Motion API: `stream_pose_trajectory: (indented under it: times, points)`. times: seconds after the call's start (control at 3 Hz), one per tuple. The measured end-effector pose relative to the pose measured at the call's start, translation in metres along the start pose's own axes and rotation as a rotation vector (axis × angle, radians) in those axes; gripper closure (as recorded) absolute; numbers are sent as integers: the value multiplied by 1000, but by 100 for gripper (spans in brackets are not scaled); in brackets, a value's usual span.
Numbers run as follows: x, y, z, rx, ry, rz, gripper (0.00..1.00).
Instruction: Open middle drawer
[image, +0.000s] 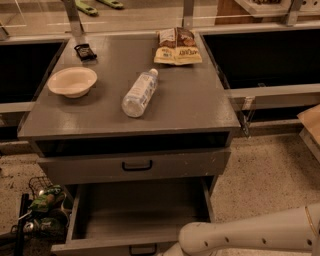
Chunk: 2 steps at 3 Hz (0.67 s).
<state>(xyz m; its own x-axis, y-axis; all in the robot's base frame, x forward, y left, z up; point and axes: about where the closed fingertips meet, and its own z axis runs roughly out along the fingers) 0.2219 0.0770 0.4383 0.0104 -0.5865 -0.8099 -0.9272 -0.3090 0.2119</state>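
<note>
While the arm (250, 235) reaches in from the lower right, we see the gripper (162, 251) at the frame's bottom edge, by the open middle drawer (140, 210); grip state unreadable. The top drawer (190, 165) sits above the gripper, handle (137, 165) untouched.

The one camera looks steeply down on the grey cabinet (190, 95) from above and in front of its drawer side, fairly near (it fills most of the view). The arm (250, 235) enters at the cabinet's lower right, its gripper (161, 251) cut off by the bottom edge.
</note>
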Motion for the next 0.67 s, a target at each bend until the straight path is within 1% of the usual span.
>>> stream_pose_trajectory:
  times: [0.33,0.67]
  points:
    - [7,-10,-18,41,10,60,0]
    - [17,-25,-47,101,27,124,0]
